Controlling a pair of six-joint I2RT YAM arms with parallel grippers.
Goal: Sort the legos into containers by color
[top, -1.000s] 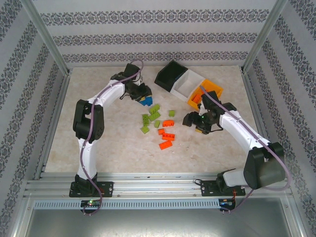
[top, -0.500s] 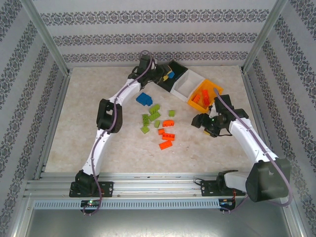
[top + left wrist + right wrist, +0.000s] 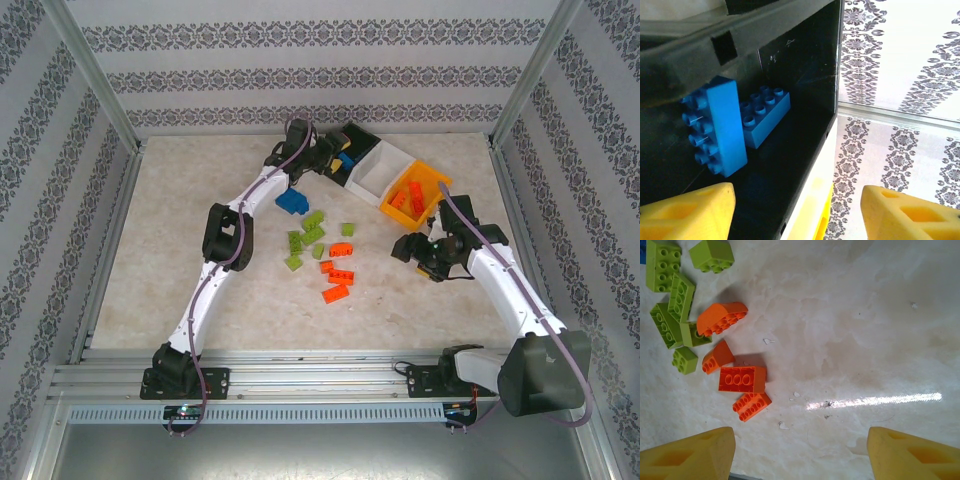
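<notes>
I have my left gripper [image 3: 797, 210] at the mouth of the black bin [image 3: 805, 65], fingers spread, holding nothing. Two blue legos [image 3: 762, 117] sit inside, just ahead. I see my right gripper [image 3: 800, 452] wide and empty over the table [image 3: 865, 340], with orange legos [image 3: 742, 379] ahead-left.

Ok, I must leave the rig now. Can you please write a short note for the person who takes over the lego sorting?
Left tool: open and empty, at the mouth of the black bin.
Right tool: open and empty, over the table beside the loose orange legos.
Done: two blue legos are in the black bin, and a few sorted orange legos are in the orange-yellow bin.
Left: the blue legos on the table, the green legos and the loose orange legos. I see no legos in the white bin; it is probably meant for green.
</notes>
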